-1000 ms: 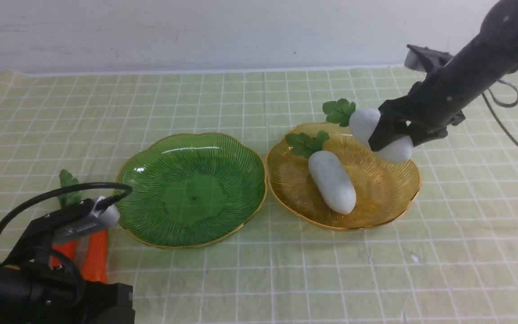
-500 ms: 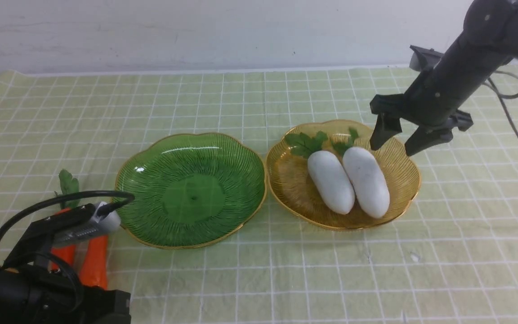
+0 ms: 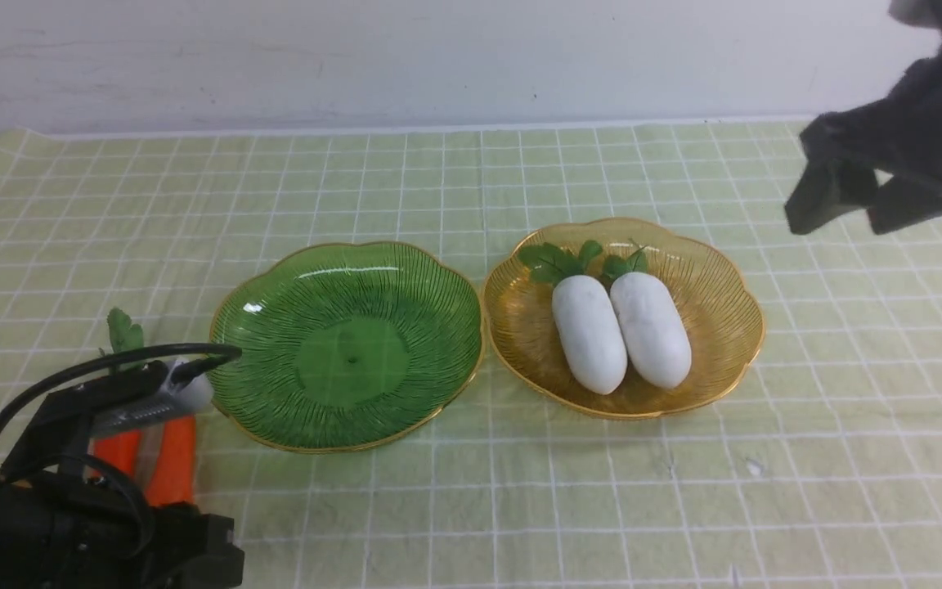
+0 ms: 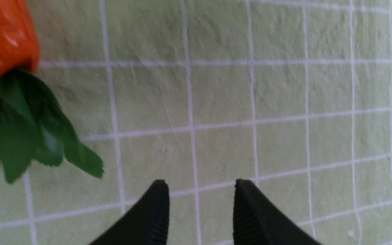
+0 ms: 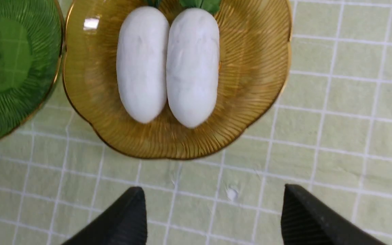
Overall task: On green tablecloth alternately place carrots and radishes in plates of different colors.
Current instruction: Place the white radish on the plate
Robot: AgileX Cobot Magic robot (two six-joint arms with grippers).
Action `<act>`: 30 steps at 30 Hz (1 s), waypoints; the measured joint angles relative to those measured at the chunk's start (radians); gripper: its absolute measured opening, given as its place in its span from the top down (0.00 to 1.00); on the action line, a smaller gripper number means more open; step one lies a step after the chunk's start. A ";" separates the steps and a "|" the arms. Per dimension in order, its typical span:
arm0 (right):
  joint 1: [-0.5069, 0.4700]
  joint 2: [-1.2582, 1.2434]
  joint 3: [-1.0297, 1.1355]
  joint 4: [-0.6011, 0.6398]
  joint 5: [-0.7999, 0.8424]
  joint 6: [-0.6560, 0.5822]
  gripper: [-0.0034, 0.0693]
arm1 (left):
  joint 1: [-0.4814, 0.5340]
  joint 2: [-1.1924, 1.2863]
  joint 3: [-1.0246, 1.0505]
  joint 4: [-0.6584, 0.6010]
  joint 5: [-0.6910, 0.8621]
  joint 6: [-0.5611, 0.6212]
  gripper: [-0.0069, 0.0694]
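Two white radishes point(image 3: 589, 331) point(image 3: 651, 327) lie side by side in the amber plate point(image 3: 716, 327), leaf tufts toward the back. The same radishes point(image 5: 143, 64) point(image 5: 192, 64) show in the right wrist view. The green plate point(image 3: 348, 343) to their left holds nothing. Two orange carrots point(image 3: 172, 458) lie on the green tablecloth point(image 3: 471, 180) left of it, half hidden by my left arm. My left gripper point(image 4: 201, 185) is open over bare cloth, beside a carrot's top point(image 4: 2, 37). High and right of the amber plate, my right gripper point(image 3: 837, 225) point(image 5: 213, 190) hangs open and empty.
A white wall runs along the back edge of the cloth. My left arm's black body point(image 3: 70, 523) fills the front left corner. The green plate point(image 5: 9, 68) nearly touches the amber plate point(image 5: 250, 68).
My right gripper has let go of the second radish, which now lies next to the first in the amber plate. That arm has risen and drawn back to the right. The left arm barely moved.
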 joint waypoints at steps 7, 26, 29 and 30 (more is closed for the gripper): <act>0.000 -0.353 0.270 -0.070 0.012 -0.031 0.30 | 0.031 0.001 -0.125 0.176 -0.001 -0.173 0.41; 0.000 -0.777 0.657 -0.117 -0.060 -0.068 0.32 | 0.053 0.274 -0.205 0.384 -0.108 -0.375 0.39; 0.000 -0.777 0.660 -0.117 -0.062 -0.068 0.32 | 0.053 0.309 -0.205 0.379 -0.133 -0.375 0.39; 0.000 -0.777 0.660 -0.117 -0.062 -0.068 0.32 | 0.053 0.314 -0.205 0.379 -0.135 -0.375 0.39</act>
